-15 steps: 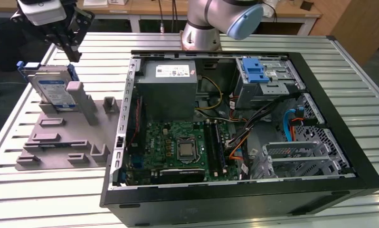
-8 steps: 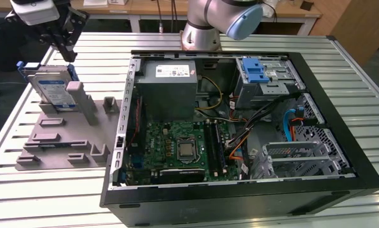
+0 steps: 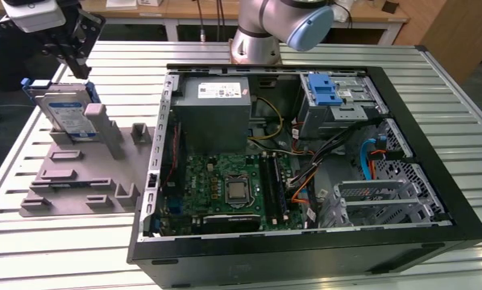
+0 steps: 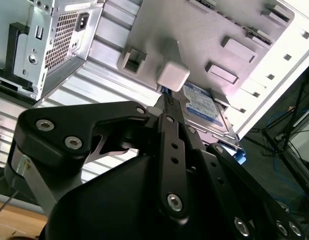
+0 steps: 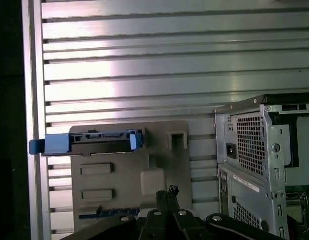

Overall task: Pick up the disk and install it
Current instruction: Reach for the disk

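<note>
Disk (image 3: 67,113) upright in slot of grey holder plate (image 3: 72,181), upper left of exterior view, on slatted metal table (image 3: 64,254), left of open computer case (image 3: 305,248). Gripper (image 3: 81,71) hangs just above disk's top edge. Claw seems drawn together, nothing clamped, though wrist views are dim there. Blue bracket (image 3: 325,90) sits in case's upper right bay

No lettering can be made out anywhere. The disk (image 3: 57,96) carries a white-and-blue printed label (image 3: 72,118), also seen in the second wrist view (image 4: 202,102), with print too small to read. A white sticker (image 3: 222,90) with dark marks sits on the grey power supply box (image 3: 217,124) inside the computer case (image 3: 305,246), and it is equally illegible.
</note>
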Controlling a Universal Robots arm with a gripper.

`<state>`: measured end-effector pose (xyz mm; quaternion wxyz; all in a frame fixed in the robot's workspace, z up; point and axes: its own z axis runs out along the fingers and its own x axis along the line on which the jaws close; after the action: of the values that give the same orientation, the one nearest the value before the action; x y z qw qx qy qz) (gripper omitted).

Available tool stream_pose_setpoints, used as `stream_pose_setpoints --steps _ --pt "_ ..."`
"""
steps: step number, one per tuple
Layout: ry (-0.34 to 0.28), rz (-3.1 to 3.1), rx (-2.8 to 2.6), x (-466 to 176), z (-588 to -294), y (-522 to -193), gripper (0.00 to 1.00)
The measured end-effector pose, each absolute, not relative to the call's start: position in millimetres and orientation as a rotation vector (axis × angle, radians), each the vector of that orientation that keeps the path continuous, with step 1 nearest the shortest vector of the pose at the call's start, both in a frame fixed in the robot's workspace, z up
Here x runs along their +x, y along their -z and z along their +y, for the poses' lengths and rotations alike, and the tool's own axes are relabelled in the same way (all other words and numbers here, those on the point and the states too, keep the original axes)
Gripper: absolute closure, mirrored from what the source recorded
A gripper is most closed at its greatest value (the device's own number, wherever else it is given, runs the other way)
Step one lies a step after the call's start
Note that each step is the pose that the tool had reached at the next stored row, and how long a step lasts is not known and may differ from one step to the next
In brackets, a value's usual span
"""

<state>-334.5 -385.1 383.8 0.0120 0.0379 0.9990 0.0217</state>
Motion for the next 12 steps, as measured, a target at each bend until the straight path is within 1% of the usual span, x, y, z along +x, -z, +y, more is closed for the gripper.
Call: stream_pose_setpoints --steps 12 --pt "-0.068 3.115 0.118 -340.0 -384.5 -383.3 0.89"
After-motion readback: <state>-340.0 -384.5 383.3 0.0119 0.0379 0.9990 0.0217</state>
